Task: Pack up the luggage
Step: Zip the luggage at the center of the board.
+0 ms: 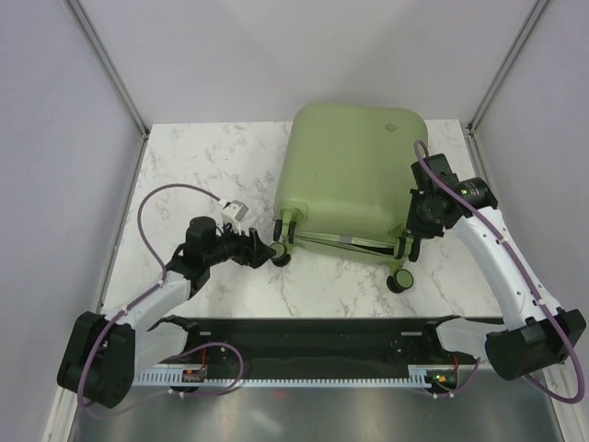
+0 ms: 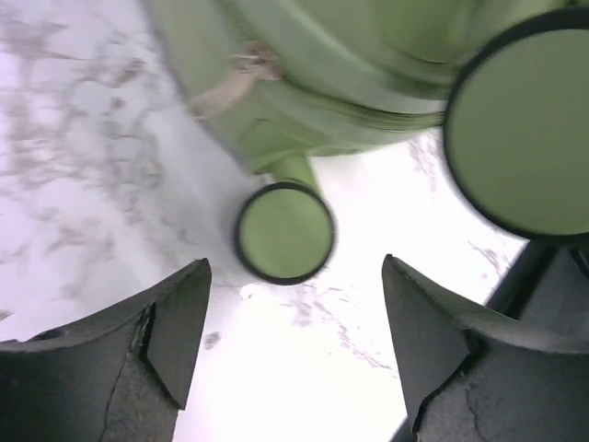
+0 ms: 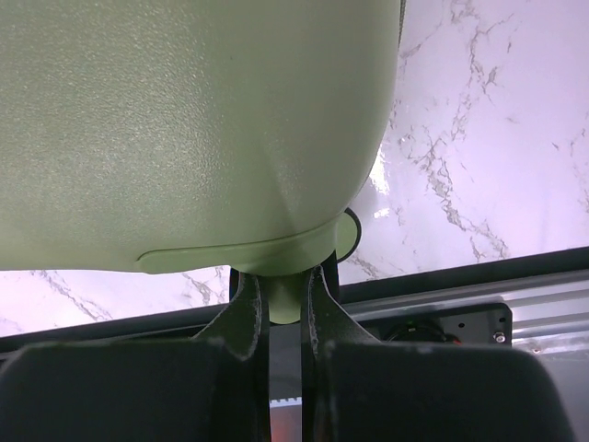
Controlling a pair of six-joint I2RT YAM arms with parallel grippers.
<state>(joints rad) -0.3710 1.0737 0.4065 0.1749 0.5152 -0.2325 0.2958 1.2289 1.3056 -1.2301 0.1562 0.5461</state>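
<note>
On the white marble-patterned surface (image 1: 202,175), the left gripper (image 1: 267,247) sits wide open and holds nothing, a round green black-rimmed caster wheel (image 2: 284,231) just ahead of its fingers. The large pale sage-green hard-shell luggage (image 1: 354,170) lies closed and flat at the middle-right of the surface. At its near right corner, the right gripper (image 3: 283,287) is pinched narrowly on a green piece under the shell.

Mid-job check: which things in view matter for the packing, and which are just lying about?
Job:
luggage, lying flat
left gripper, open beside a caster
right gripper, pinched on the luggage's edge

Just there:
marble table
black base rail
purple cables
</note>
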